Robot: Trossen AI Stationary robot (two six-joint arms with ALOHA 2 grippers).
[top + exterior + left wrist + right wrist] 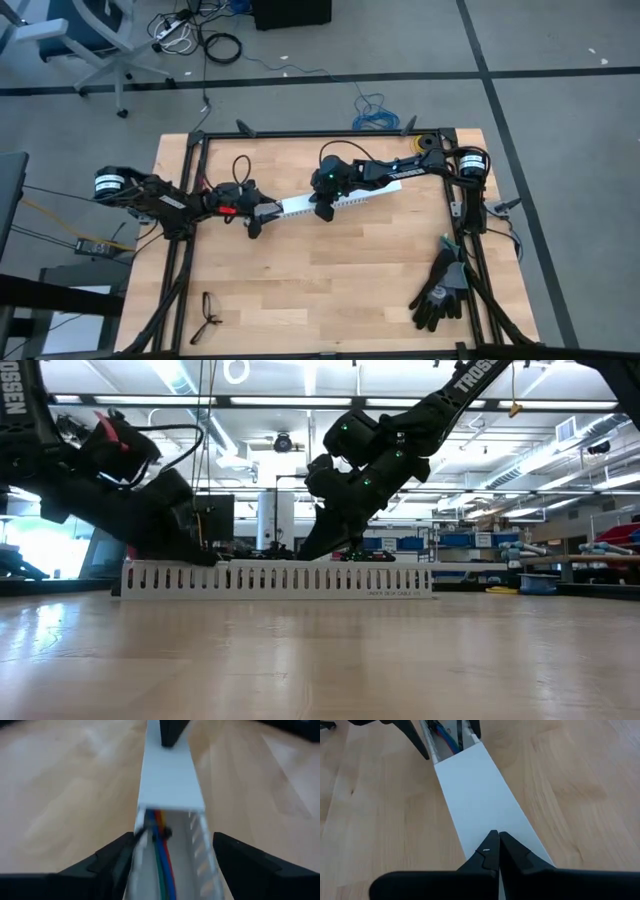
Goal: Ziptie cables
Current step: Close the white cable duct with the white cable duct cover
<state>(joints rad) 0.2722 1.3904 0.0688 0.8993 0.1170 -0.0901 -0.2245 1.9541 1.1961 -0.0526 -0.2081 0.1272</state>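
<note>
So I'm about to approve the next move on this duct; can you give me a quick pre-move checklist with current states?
1. Right gripper shut, tips pressed on the duct cover: ok.
2. Left gripper open, fingers straddling the white slotted duct: ok.
3. Cables lying inside the duct channel: ok.
4. Cover fully over the duct: not ok, the left gripper's end is uncovered.
5. Ziptie around the cables: cannot tell.

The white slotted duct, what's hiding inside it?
Inside the white slotted duct, at its open end, lie the cables: green, blue and red wires, with something small and dark on them. Farther along, the white cover hides whatever is inside.
</note>
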